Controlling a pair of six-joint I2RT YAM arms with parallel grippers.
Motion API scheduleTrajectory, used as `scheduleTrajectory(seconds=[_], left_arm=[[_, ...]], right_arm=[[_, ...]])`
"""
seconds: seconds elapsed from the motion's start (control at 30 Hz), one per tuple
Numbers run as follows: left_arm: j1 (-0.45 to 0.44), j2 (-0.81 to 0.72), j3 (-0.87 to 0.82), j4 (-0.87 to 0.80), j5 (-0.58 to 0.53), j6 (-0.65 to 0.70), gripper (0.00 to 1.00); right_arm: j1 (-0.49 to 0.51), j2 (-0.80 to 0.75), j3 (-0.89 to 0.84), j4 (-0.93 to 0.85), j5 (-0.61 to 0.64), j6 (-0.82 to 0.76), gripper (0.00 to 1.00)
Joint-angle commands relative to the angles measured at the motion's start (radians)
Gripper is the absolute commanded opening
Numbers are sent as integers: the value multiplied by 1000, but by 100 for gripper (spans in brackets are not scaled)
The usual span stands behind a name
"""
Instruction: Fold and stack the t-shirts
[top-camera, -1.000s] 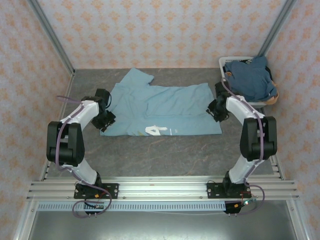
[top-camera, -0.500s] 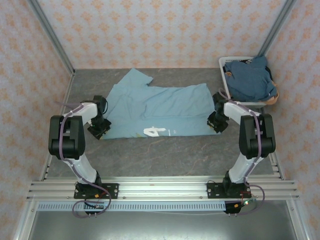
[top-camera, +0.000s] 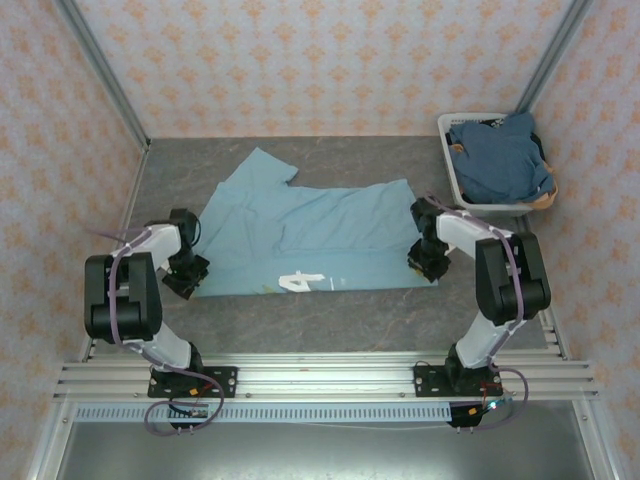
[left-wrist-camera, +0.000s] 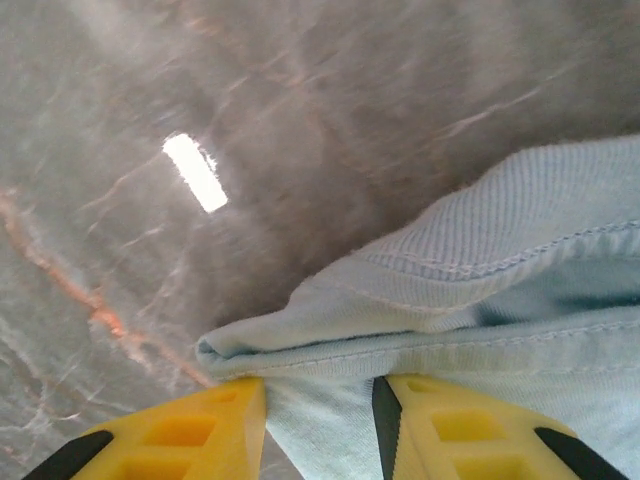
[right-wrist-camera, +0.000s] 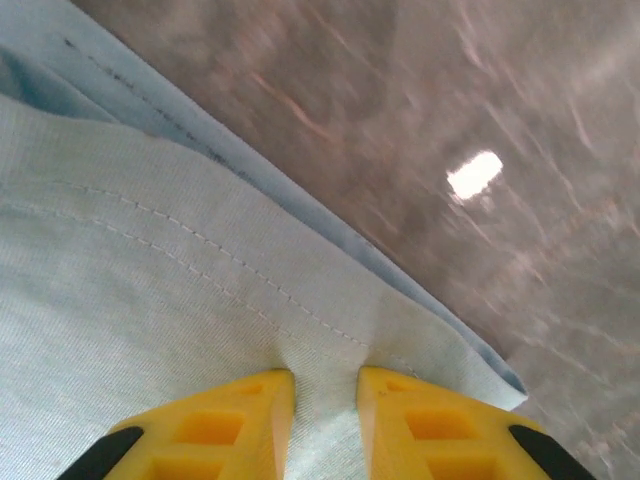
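The grey marbled table (top-camera: 330, 320) is taking up most of the floor of the booth. The sky-blue shirt (top-camera: 310, 225) is lying across the middle of it, spread flat but doubled over on itself, with 1 sleeve pointing toward the far left corner.

At the far right corner the white basket (top-camera: 452, 175) is sitting with the darker shirts (top-camera: 500, 160) heaped inside, well apart from the spread shirt and waiting their turn.

Both arms are reaching low over the near edge of the cloth. The left gripper (top-camera: 188, 278) is part open at the near left corner; from its wrist camera the 2 yellow fingers (left-wrist-camera: 318, 395) are standing apart beside a rolled, ribbed fold of the sky-blue shirt (left-wrist-camera: 480, 290). The right gripper (top-camera: 425, 262) is part open over the near right corner, and up close (right-wrist-camera: 325, 385) the stitched hem is lying flat by its parted fingers, so it is not clenched on cloth either (right-wrist-camera: 150, 300).

White letters (top-camera: 300, 281) are peeking out along the near edge.

To my eye this fabric is behaving as light, limp and a bit stretchy: it is going to sag and crease wherever it is not held. Corners and the doubled hem are looking like the best places to hold, since the thicker stitching is giving the fingers something to bite.
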Motion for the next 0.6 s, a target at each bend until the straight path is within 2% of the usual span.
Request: scheduleTrajectory(seconds=[0.0,0.17,0.27,0.43,0.57], left_arm=[[33,-39,-100,-70,-25,-84,35],[103,-131,-177,-92,-13,-120,32],[118,-163,-133,-107,-30,-110,33],[40,-136,155,-125,-97,-70,41],[-70,80,490,-95,-63,69,43]], right_arm=[[19,-3,-99,-110,-7,42,27],[50,-64,-159,-115,-46,74,29],[55,-117,-157,-98,-50,74,32],[55,-209,-19,-18,-9,-27,49],[50,-92,218,-10,40,-168,50]])
